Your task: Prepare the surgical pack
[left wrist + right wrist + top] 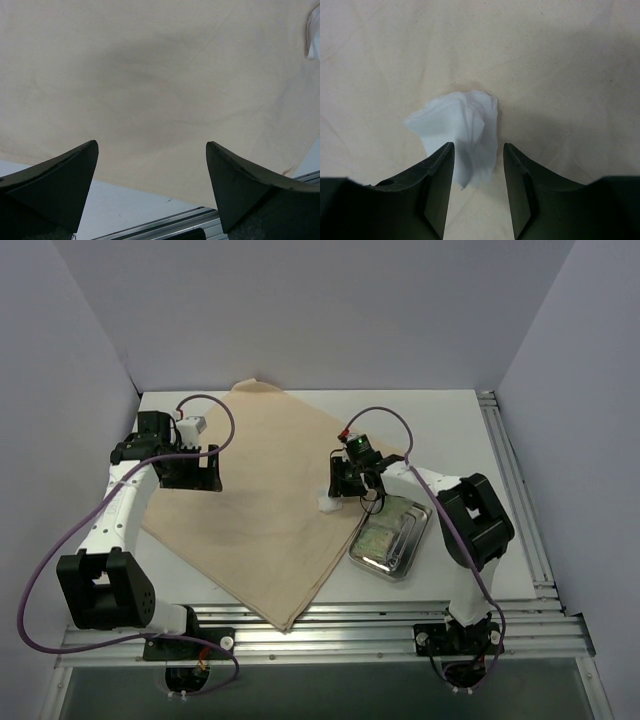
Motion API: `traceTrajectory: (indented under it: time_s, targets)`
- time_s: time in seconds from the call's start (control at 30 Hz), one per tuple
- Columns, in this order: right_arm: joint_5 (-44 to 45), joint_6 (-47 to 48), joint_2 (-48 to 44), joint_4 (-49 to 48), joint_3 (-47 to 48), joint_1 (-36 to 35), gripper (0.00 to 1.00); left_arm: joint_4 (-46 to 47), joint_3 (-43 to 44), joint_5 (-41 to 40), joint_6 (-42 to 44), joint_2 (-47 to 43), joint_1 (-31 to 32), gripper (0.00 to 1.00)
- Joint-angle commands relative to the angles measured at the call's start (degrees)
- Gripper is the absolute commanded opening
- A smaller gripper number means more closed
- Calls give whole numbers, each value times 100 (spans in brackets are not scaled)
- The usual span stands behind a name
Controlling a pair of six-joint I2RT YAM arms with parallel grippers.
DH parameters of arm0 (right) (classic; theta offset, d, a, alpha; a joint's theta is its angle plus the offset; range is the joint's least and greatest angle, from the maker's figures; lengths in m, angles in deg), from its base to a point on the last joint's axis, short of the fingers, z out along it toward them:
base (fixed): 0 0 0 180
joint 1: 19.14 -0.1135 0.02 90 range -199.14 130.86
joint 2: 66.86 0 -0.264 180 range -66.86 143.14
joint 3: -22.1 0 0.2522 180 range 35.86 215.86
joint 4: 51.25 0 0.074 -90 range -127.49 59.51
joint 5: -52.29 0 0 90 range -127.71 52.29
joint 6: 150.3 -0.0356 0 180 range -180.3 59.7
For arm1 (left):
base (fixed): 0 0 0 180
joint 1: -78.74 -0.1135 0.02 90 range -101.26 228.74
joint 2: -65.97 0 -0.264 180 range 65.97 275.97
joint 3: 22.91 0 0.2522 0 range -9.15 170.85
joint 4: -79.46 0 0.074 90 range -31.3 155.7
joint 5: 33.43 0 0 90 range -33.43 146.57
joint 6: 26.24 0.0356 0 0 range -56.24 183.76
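Note:
The tan cloth sheet [270,500] [150,75] [560,75] lies spread flat across the table. A crumpled white gauze pad [328,503] [465,125] rests on its right part. My right gripper [345,485] [478,147] hangs just over the gauze, its jaws apart with the pad's lower end between them. A shiny steel tray [412,540] sits off the cloth's right edge, with a green packet [380,537] inside. My left gripper [195,472] [152,147] is open wide above the cloth's left side, holding nothing. The gauze [313,35] shows at the far right of the left wrist view.
Aluminium rails [350,625] [200,220] run along the near table edge and another rail [515,480] along the right side. White walls enclose the table on three sides. The cloth's near corner reaches the front rail.

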Motion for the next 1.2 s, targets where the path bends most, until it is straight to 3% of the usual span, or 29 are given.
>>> traceTrajectory:
  time_s: [0.0,0.6,0.77,0.9,1.17]
  targets:
    - [279,72,-298,425,147,-26,40,108,91,112,57,-195,-57,99]
    - [-346,-165,476,-375,-160,0,40,91,99,130,57,-212,-92,99]
    - [-477,-173,327,-428,-240,-35,26,91,99,156,48,-203,-101,99]
    - [-556,-235,55,-472,-214,-53,2,91,108,148,57,-212,-101,99]
    - [-662,-455,-569,-656,-134,-35,0,82,126,139,65,-256,-110,99]
